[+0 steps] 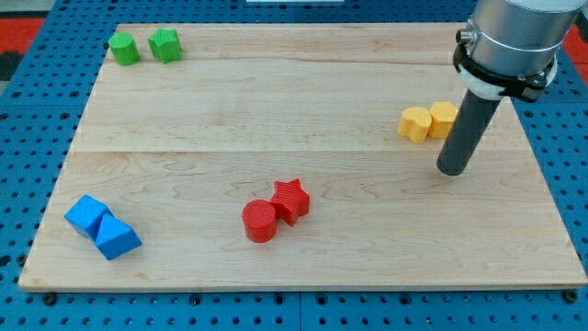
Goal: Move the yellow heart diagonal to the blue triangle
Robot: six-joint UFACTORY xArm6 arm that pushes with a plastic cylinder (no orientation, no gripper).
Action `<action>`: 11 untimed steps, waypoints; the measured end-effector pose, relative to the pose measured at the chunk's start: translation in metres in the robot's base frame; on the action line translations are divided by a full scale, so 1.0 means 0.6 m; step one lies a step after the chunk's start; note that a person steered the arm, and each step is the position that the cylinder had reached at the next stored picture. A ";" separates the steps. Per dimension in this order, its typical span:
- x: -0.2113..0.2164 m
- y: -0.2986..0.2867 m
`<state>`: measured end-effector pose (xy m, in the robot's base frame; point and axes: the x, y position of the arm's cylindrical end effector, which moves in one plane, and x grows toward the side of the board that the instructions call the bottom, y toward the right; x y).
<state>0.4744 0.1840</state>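
A pale wooden bench lies on blue pegboard. The arm carries no claw, only a rod; its tip rests just below-right of the yellow heart, which touches a yellow hexagon. The blue triangle sits far off, bottom left, against a blue cube.

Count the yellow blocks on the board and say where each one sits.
2. The yellow heart lies near the view's right edge, touching the other yellow block on its right. My tip stands just below and right of them. None seems hidden.
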 end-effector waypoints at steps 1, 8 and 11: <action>0.000 0.000; -0.264 -0.065; -0.262 -0.411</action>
